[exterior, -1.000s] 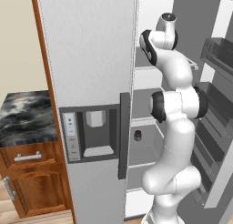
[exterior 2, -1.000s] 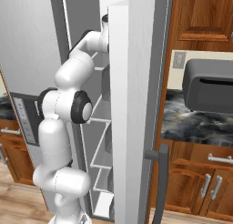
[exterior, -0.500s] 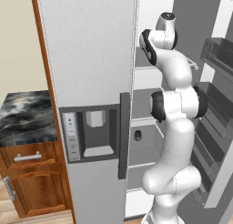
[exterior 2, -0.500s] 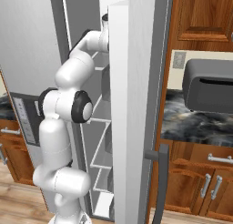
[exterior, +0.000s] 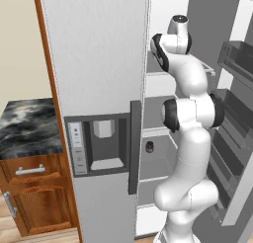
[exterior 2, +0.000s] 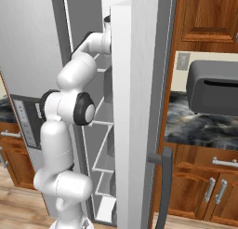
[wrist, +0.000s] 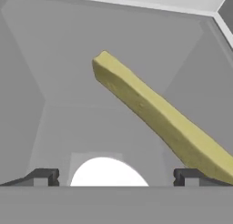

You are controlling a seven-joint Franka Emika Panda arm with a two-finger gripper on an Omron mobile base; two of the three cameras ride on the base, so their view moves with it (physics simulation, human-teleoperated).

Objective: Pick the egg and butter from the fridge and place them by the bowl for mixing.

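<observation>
Gripper (wrist: 116,177) reaches into the fridge (exterior: 99,64), fingers spread wide with the white egg (wrist: 108,172) low between them, seemingly not yet touched. Just beyond, the butter (wrist: 159,118) lies slantwise on the grey shelf, its near end by the right fingertip. Arm (exterior: 190,118) stretches past the open door (exterior 2: 139,107).

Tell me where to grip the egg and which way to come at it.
Grip the egg across its widest middle, coming straight along the hand's current line. In the hand view it sits centred between the open jaws, its rounded top showing, so little sideways shift seems needed. The butter lies slanted close on one side; keep that fingertip clear of it.
</observation>
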